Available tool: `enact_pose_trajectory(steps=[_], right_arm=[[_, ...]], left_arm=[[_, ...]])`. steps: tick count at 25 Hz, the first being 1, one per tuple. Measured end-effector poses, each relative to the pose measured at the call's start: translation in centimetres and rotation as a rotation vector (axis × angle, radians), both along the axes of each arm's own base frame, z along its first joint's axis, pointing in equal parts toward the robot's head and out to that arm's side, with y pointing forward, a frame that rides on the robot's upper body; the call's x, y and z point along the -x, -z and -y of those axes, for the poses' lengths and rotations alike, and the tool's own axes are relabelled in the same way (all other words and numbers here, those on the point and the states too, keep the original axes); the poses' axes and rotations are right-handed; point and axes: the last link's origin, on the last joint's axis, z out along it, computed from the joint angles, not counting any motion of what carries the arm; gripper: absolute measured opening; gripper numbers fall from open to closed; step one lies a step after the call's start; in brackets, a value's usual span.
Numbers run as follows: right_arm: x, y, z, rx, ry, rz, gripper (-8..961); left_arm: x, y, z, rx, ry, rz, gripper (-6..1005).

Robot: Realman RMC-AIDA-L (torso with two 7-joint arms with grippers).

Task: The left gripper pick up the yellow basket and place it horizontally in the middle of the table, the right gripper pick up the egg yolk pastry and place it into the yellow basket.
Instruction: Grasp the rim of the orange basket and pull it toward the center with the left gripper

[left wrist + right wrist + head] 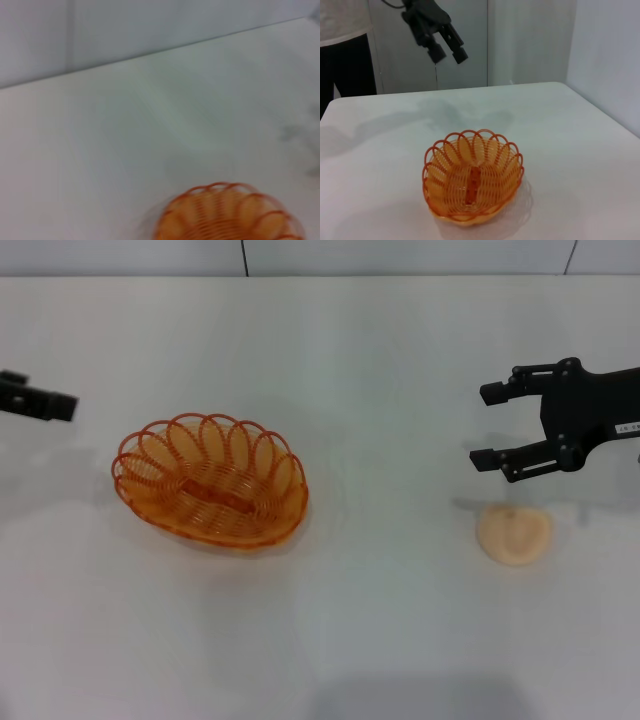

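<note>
The yellow basket (282, 472) sits empty on the white table (380, 370), left of centre. It also shows in the left wrist view (220, 187) and the right wrist view (470, 133). My left gripper (62, 405) hovers at the far left edge, apart from the basket; in the right wrist view it (449, 54) hangs above the table with its fingers apart and empty. The egg yolk pastry (514, 533) lies on the table at the right. My right gripper (483, 427) is open and empty, just behind and above the pastry, not touching it.
A person in dark trousers (345, 55) stands beyond the table's left side, next to a grey wall. The table's far edge (320, 277) runs along the back wall.
</note>
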Motion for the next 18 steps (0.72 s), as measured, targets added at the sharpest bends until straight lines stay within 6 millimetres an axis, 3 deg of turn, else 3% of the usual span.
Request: enact_pose_trajectory(steps=[7, 18], right_arm=[[0.3, 0.5, 0.1, 0.009, -0.015, 0.001, 829], [0.7, 1.0, 0.2, 0.022, -0.036, 0.007, 829]], left_arm=[[1.8, 1.3, -1.7, 0.004, -0.117, -0.134, 856], [3.1, 7.8, -4.8, 0.084, -0.113, -0.131, 854]])
